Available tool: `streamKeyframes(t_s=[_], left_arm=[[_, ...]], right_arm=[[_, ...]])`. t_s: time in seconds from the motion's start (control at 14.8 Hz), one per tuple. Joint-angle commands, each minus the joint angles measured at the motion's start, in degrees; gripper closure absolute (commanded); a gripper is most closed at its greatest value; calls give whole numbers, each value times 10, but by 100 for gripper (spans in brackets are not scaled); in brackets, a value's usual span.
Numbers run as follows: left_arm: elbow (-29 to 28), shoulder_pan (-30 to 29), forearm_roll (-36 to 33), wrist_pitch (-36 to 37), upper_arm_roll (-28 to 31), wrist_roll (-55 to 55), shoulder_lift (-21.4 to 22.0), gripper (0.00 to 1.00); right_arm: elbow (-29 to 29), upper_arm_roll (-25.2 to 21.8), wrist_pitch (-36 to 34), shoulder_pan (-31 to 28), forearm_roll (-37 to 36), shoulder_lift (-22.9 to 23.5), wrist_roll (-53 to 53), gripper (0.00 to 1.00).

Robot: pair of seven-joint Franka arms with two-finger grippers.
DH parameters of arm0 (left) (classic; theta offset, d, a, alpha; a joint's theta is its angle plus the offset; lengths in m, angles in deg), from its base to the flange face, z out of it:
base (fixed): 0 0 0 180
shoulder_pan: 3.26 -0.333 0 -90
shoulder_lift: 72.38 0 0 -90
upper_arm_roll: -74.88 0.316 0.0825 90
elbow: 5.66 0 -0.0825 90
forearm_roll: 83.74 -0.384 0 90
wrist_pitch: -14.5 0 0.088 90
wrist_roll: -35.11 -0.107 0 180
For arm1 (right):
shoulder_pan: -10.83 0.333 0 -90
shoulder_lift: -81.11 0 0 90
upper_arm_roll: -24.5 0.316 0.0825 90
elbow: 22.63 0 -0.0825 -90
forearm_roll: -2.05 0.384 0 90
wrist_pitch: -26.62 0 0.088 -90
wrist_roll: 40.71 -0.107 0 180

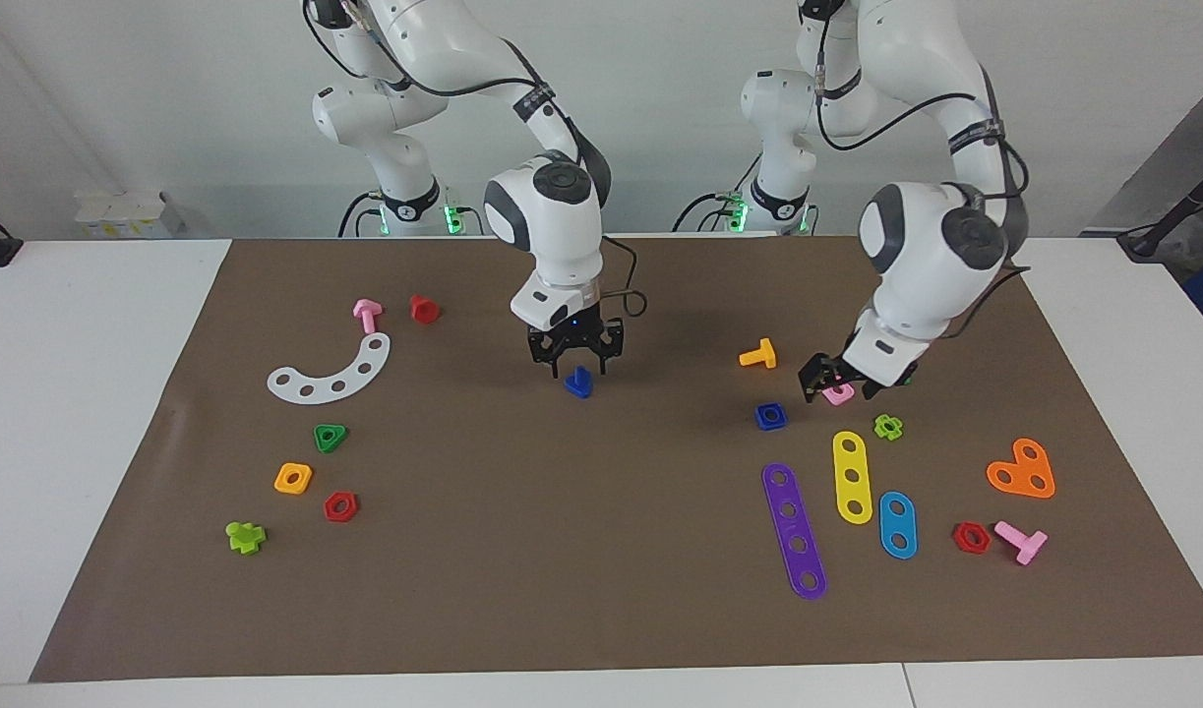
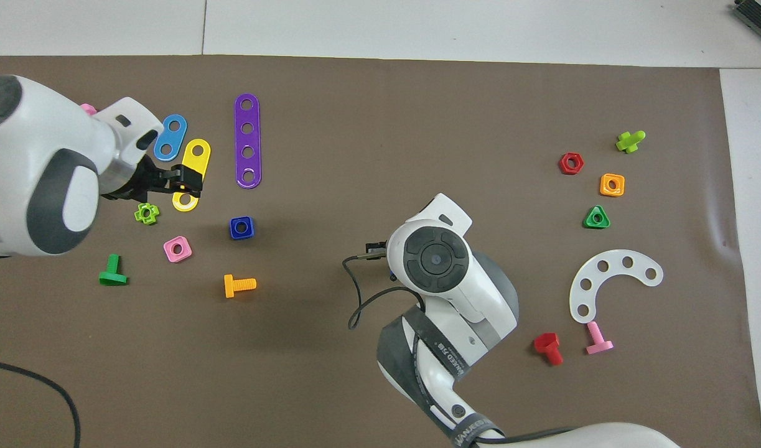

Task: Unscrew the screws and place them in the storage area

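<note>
A dark-blue screw [image 1: 578, 383] with a triangular head lies on the brown mat [image 1: 581, 551] in the middle of the table. My right gripper [image 1: 576, 368] points down just over it, fingers open on either side of its top. In the overhead view the right hand hides the screw. My left gripper [image 1: 839, 383] hangs open and empty in the air over the yellow strip toward the left arm's end; it also shows in the overhead view [image 2: 190, 179]. A dark-blue square nut [image 1: 770, 416] lies beside that spot.
Toward the left arm's end lie an orange bolt [image 1: 758, 356], purple [image 1: 794, 531], yellow [image 1: 852, 476] and blue [image 1: 897, 524] strips, an orange heart plate [image 1: 1022, 470] and a pink bolt [image 1: 1021, 540]. Toward the right arm's end lie a white curved strip [image 1: 330, 374] and several nuts and bolts.
</note>
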Motion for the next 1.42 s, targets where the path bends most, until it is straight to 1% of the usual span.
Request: streamKeyframes(t_s=[0.0, 0.07, 0.2, 0.27, 0.41, 0.54, 0.68, 0.74, 0.95, 1.02, 1.08, 1.15, 1.22, 1.35], left_arm=[[47, -9, -49, 68, 19, -44, 3, 0], [52, -15, -53, 84, 28, -57, 10, 0], [49, -42, -52, 101, 32, -99, 49, 0], [52, -48, -52, 115, 32, -106, 60, 0], [54, -48, -52, 141, 32, -107, 89, 0], [52, -48, -50, 163, 30, -105, 108, 0], [44, -41, -49, 165, 27, -102, 125, 0], [44, -39, -49, 167, 25, -100, 126, 0], [44, -38, -49, 167, 19, -101, 134, 0], [43, -38, -49, 167, 18, -101, 134, 0], [40, -38, -49, 167, 17, -100, 134, 0], [36, -38, -49, 167, 14, -100, 138, 0], [33, -38, -49, 164, 13, -104, 139, 0], [25, -38, -50, 159, 4, -107, 141, 0]], right_arm=[[-6, -2, 20, 2, -21, 11, 7, 25], [-13, -2, 21, 2, -22, 9, 7, 27], [-30, -2, 26, 12, -22, 7, 6, 31], [-31, -2, 26, 14, -22, 8, 4, 32], [-31, -2, 26, 15, -22, 8, 4, 33], [-32, -2, 25, 16, -22, 8, 2, 33], [-32, -2, 25, 21, -22, 8, 2, 37], [-32, -2, 26, 20, -22, 8, 1, 39], [-32, -2, 22, 21, -22, 7, -14, 55], [-32, -2, 21, 21, -22, 7, -17, 63], [-32, -2, 21, 21, -22, 7, -17, 76], [-32, -2, 20, 21, -22, 7, -18, 93], [-32, -2, 20, 22, -22, 5, -22, 100], [-32, -2, 16, 21, -22, -3, -39, 100]])
